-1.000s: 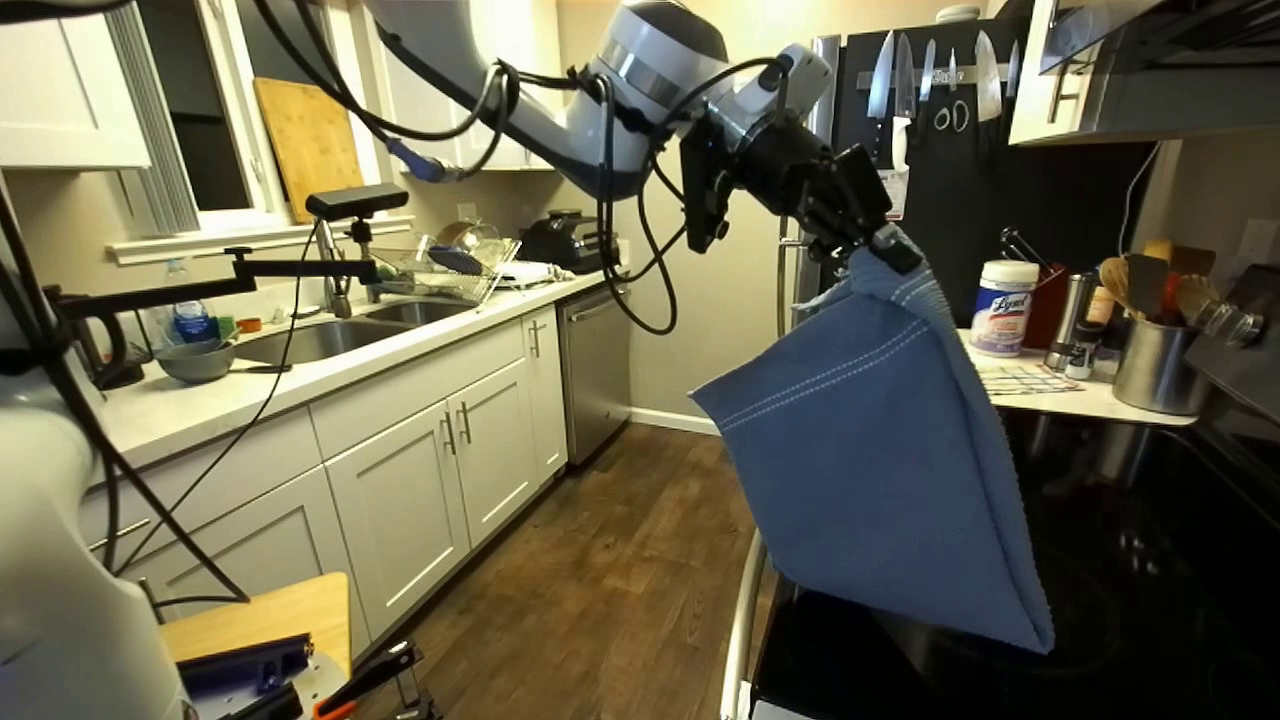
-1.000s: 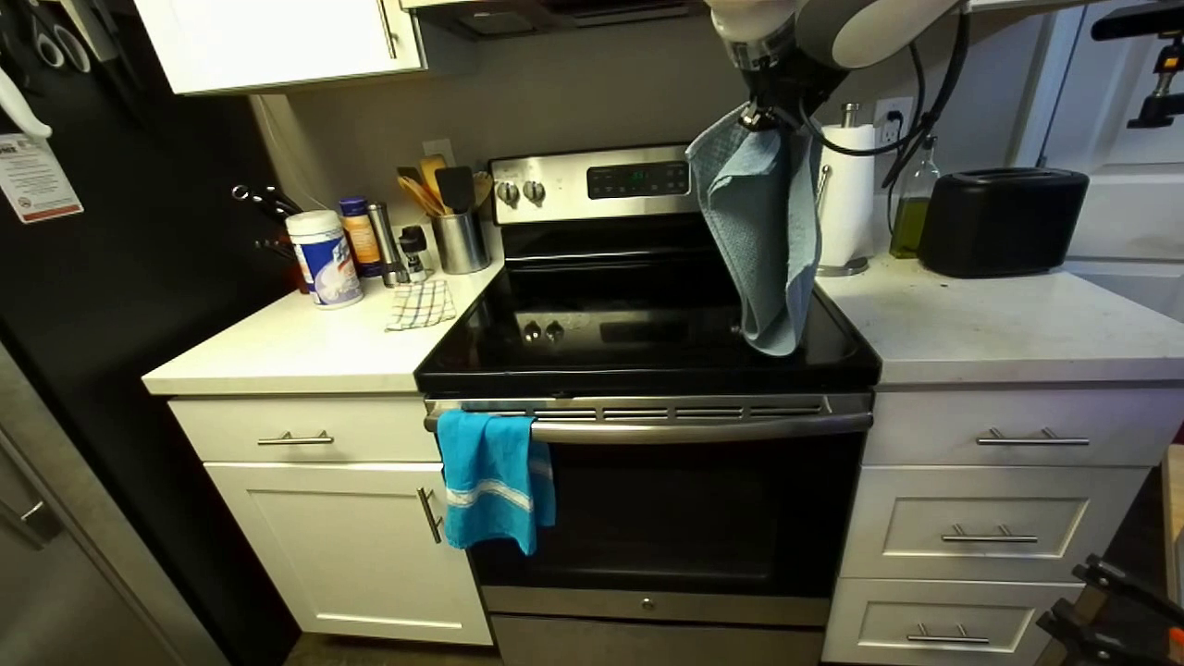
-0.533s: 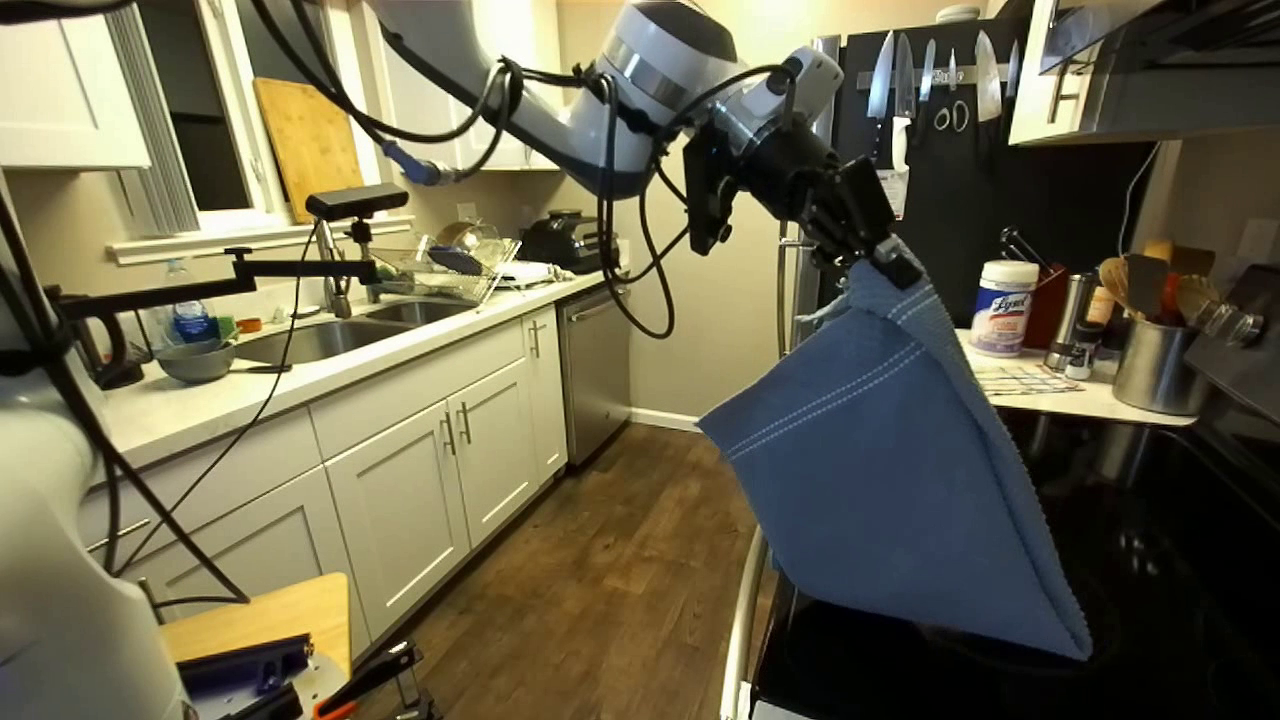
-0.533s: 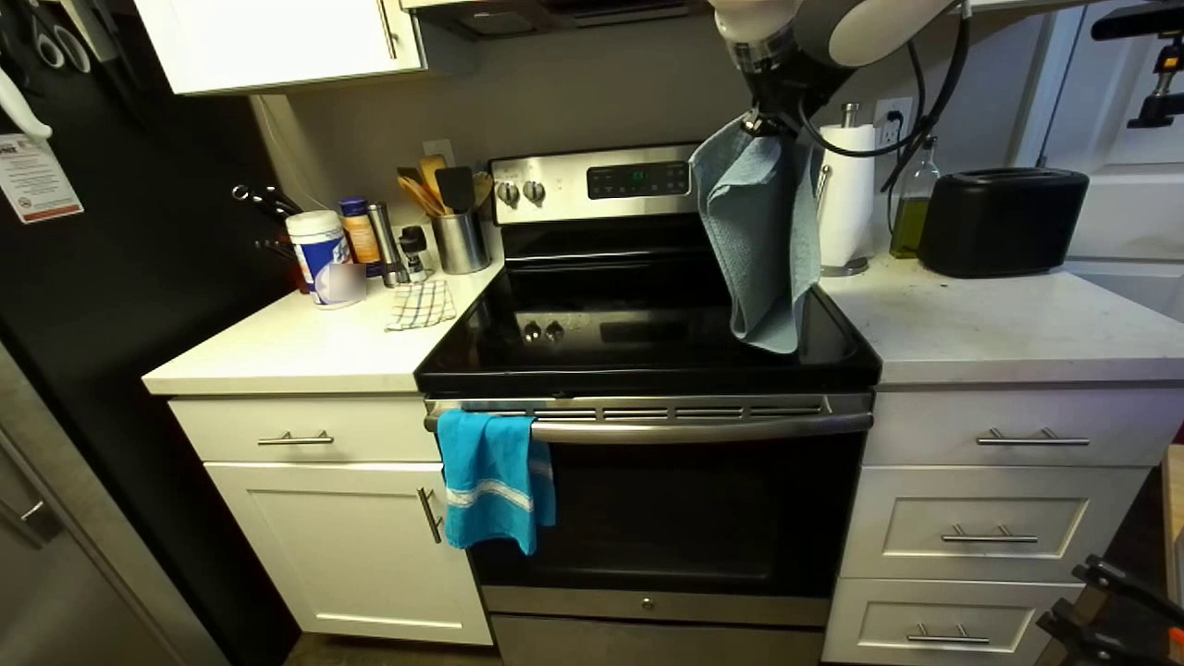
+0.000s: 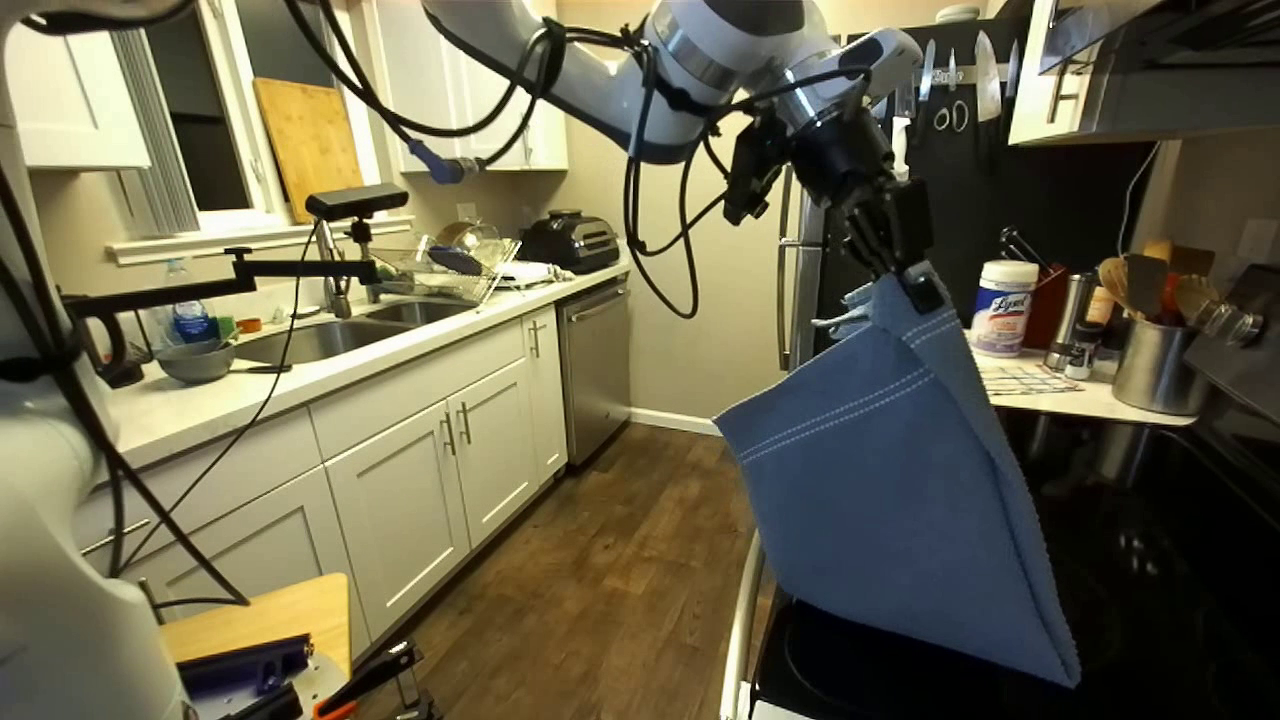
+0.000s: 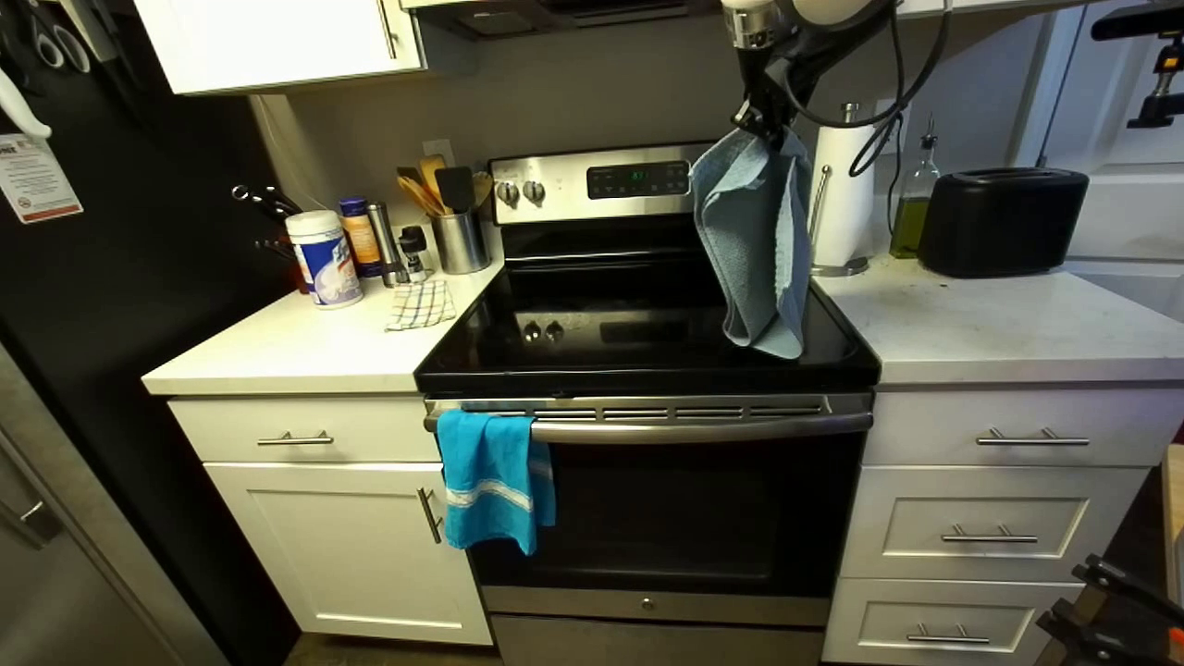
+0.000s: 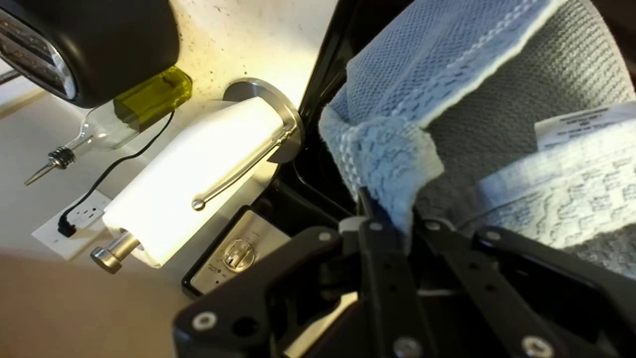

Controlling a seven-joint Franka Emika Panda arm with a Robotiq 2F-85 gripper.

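My gripper [image 7: 390, 211] is shut on a gathered upper edge of a grey-blue cloth [image 7: 387, 154], pinched between the black fingers. In both exterior views the cloth [image 5: 890, 490] [image 6: 754, 240] hangs down in folds below the gripper [image 5: 905, 285] [image 6: 763, 129]. It hangs over the right part of the black stove top [image 6: 601, 319]. I cannot tell whether its lowest corner touches the stove. A white label [image 7: 581, 127] shows on the cloth in the wrist view. Part of the fingertips is hidden by the cloth.
A paper towel roll [image 6: 842, 203], an oil bottle [image 6: 914, 208] and a black toaster [image 6: 1004, 222] stand right of the stove. A wipes canister [image 6: 324, 259] and a utensil holder [image 6: 461, 242] stand left. A bright blue towel [image 6: 490, 481] hangs on the oven handle [image 6: 694, 430].
In an exterior view the arm and gripper have moved right and somewhat down, carrying the cloth. The wrist has tilted. The cloth's lower end has swung slightly; the grip has held.
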